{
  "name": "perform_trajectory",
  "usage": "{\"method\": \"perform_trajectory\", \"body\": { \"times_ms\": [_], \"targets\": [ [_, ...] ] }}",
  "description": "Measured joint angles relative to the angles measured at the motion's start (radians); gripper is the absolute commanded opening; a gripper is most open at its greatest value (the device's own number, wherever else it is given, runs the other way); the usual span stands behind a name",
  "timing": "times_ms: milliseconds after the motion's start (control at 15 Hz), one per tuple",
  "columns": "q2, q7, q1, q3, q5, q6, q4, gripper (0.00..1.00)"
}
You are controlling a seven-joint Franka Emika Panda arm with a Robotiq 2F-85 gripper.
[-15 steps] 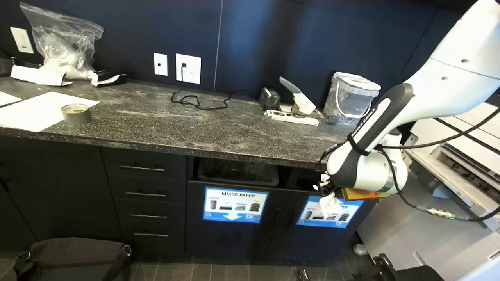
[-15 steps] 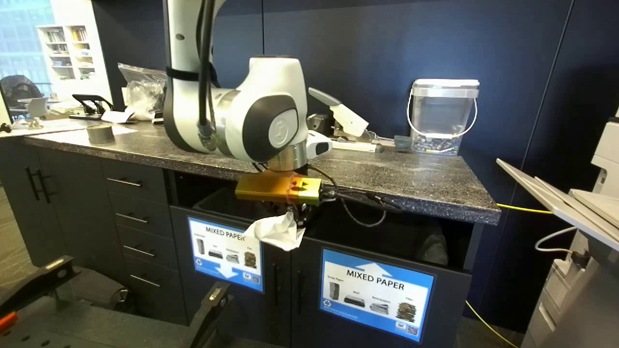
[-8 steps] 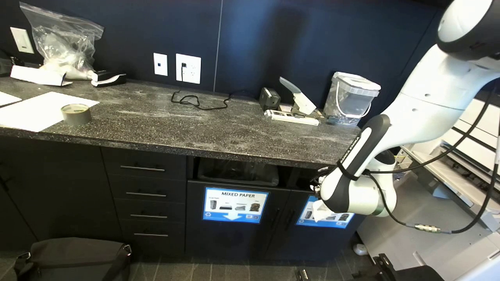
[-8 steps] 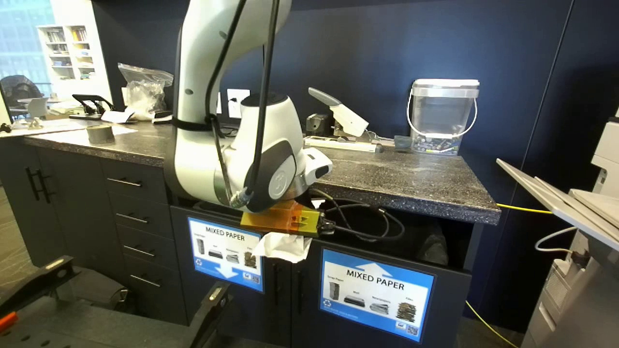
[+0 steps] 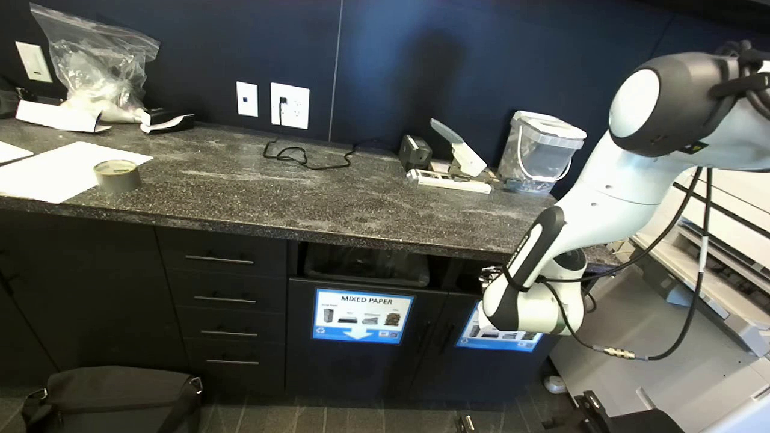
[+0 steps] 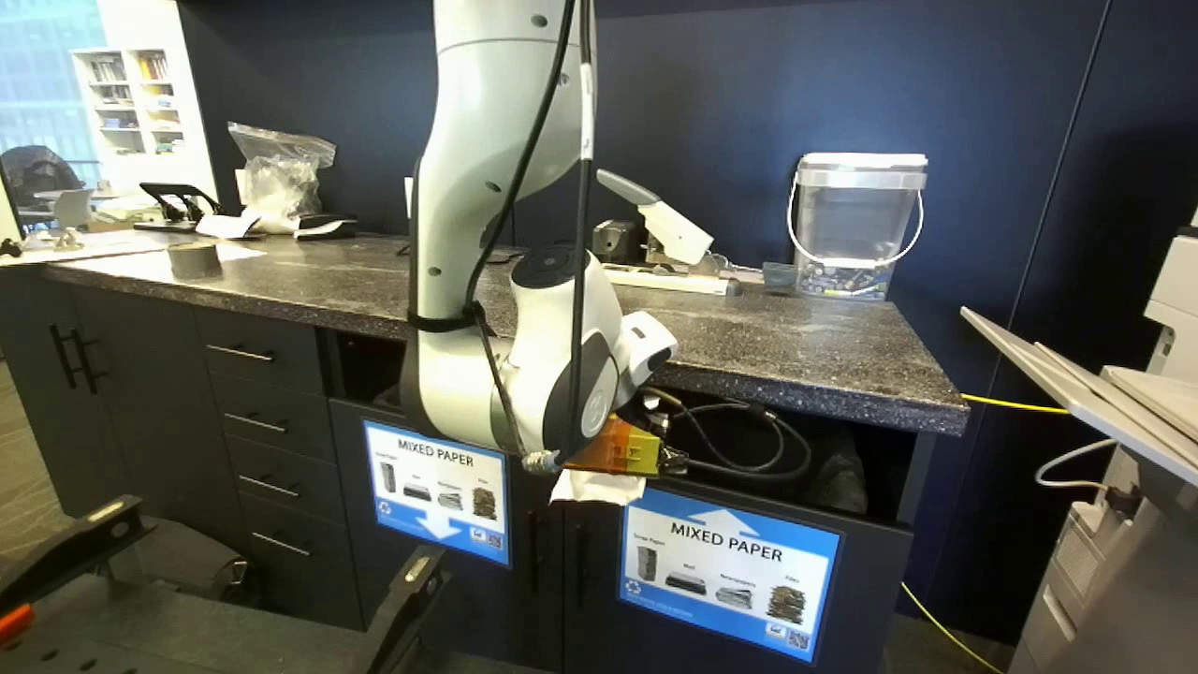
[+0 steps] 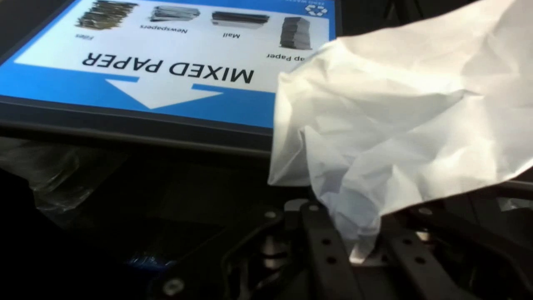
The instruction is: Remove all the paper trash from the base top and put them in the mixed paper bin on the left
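Note:
A crumpled white paper scrap [image 7: 399,121] is pinched at its narrow end between the fingers of my gripper [image 7: 362,221]. The scrap also shows in an exterior view [image 6: 597,487], below the orange-yellow block on the wrist, which hides the fingers there. My gripper is at the cabinet front below the countertop [image 6: 796,342], by the opening above the door whose MIXED PAPER sign [image 6: 728,571] has an up arrow. The bin opening [image 5: 367,264] above the down-arrow sign [image 5: 363,316] is to its left. I see no other crumpled scraps on the countertop's middle.
Large flat white sheets [image 5: 66,171] and a tape roll [image 5: 117,175] lie at the countertop's left. A clear plastic bag [image 5: 102,81] stands behind. A stapler [image 5: 460,153] and a clear bucket [image 5: 541,150] stand at the back right. A printer [image 5: 692,300] stands beside the counter.
The arm has lowered and its wrist has tilted. In the exterior views the gripper and the held paper have moved down, and toward the up-arrow sign's opening. The paper stays in the gripper.

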Motion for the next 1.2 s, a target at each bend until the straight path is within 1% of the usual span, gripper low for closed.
{"method": "perform_trajectory", "body": {
  "times_ms": [467,800,933,1200],
  "targets": [
    [0.151,0.014,0.008,-0.025,0.03,-0.001,0.235,0.08],
    [0.218,0.018,0.042,-0.049,0.087,0.011,0.318,0.08],
    [0.245,0.031,0.043,-0.049,0.091,0.011,0.356,0.08],
    [0.292,0.084,0.034,-0.041,0.091,0.067,0.41,0.08]
  ]
}}
